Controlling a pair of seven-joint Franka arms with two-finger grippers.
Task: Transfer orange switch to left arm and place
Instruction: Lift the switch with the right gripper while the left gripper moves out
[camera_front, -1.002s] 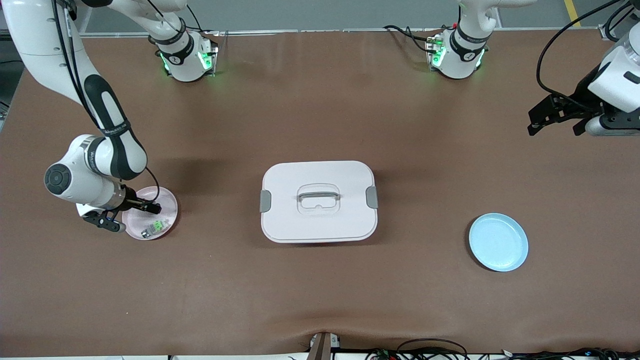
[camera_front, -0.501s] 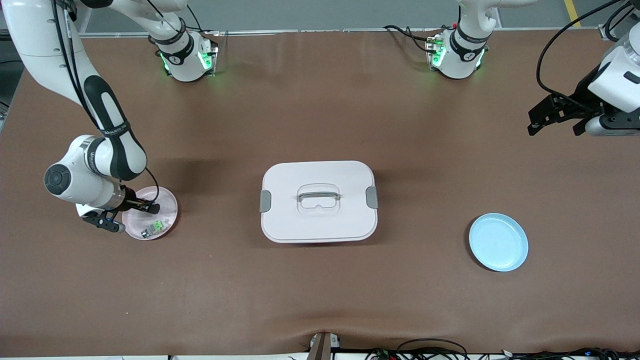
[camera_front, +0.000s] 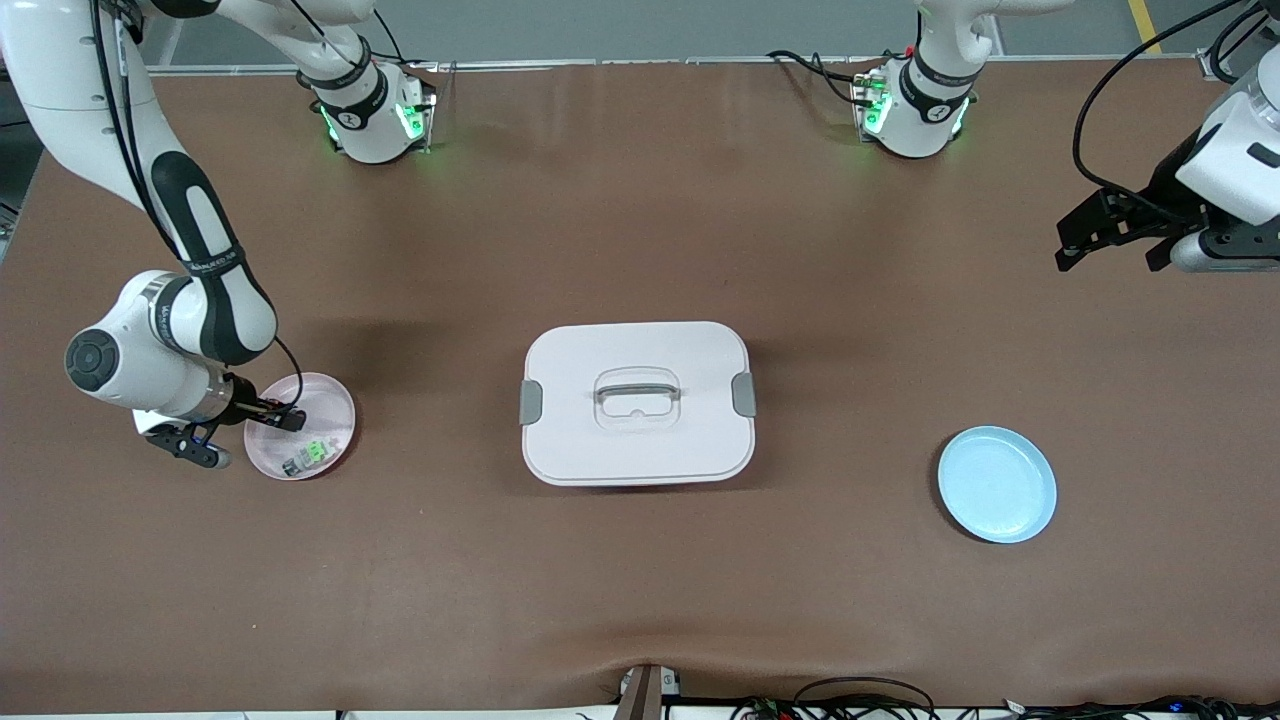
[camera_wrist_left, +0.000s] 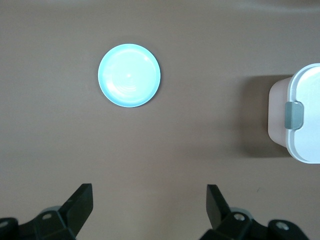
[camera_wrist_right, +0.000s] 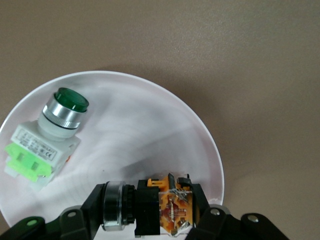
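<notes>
- Front view: the right gripper (camera_front: 285, 418) is low over the pink plate (camera_front: 330, 398) at the right arm's end of the table (camera_front: 640, 580). The switch in its fingers is too small to make out here. The green part (camera_front: 308, 456) lies on the same plate, nearer the camera. The box (camera_front: 637, 402) sits mid-table, between the pink plate and the blue plate (camera_front: 997, 484). The left gripper (camera_front: 1110, 232) waits in the air over the left arm's end of the table, well apart from the box.
- Left wrist view: the left gripper's fingers (camera_wrist_left: 80, 205) are spread wide with nothing between them. Below lie the blue plate (camera_wrist_left: 129, 75) and one end of the box (camera_wrist_left: 300, 120); the rest of the box is cut off.
- Right wrist view: the right gripper (camera_wrist_right: 150, 210) pinches the switch (camera_wrist_right: 155, 205) end to end, by its metal-ringed head and the end of its orange body, just above the pink plate (camera_wrist_right: 150, 145). The green part (camera_wrist_right: 50, 137) lies beside it, apart. The switch's lower side is hidden by the fingers.
- Step in hand, as judged: lifting the switch. Rise straight up to clear the plate rim and the green part, then travel high enough to pass the box before any handover.
</notes>
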